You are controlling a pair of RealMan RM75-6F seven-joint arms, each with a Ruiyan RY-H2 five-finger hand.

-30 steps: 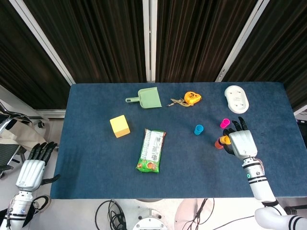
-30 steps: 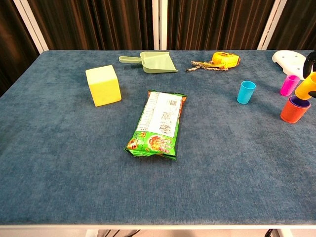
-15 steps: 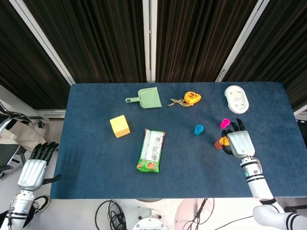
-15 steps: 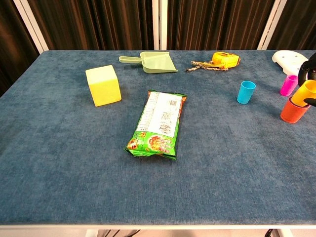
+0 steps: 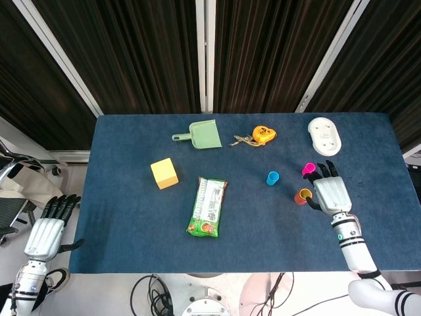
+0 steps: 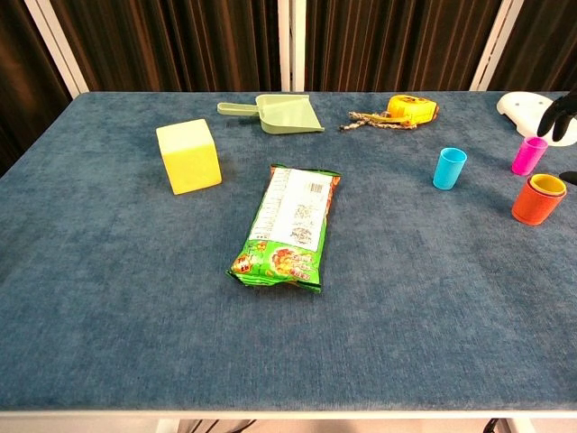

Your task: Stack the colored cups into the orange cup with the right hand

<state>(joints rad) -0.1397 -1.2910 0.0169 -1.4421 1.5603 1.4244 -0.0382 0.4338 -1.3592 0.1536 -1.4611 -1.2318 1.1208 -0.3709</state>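
Note:
The orange cup (image 5: 302, 196) (image 6: 537, 202) stands near the table's right edge with the yellow cup (image 6: 547, 185) nested inside it, only its rim showing. Just behind stands the pink cup (image 5: 308, 169) (image 6: 529, 155), and the blue cup (image 5: 272, 177) (image 6: 449, 168) is further left. My right hand (image 5: 331, 192) hovers just right of the orange cup, fingers spread and holding nothing; the chest view shows only its dark fingertips (image 6: 563, 114) at the frame's edge. My left hand (image 5: 46, 230) hangs off the table's left side, fingers extended and empty.
A green snack bag (image 5: 208, 206) lies mid-table, with a yellow block (image 5: 164, 173) to its left. Along the back sit a green dustpan (image 5: 201, 135), an orange tape measure (image 5: 262, 135) and a white oval object (image 5: 324, 135).
The right hand lowered the yellow cup into the orange cup, let go, and drew its fingers back to the right. The left hand has stayed put.

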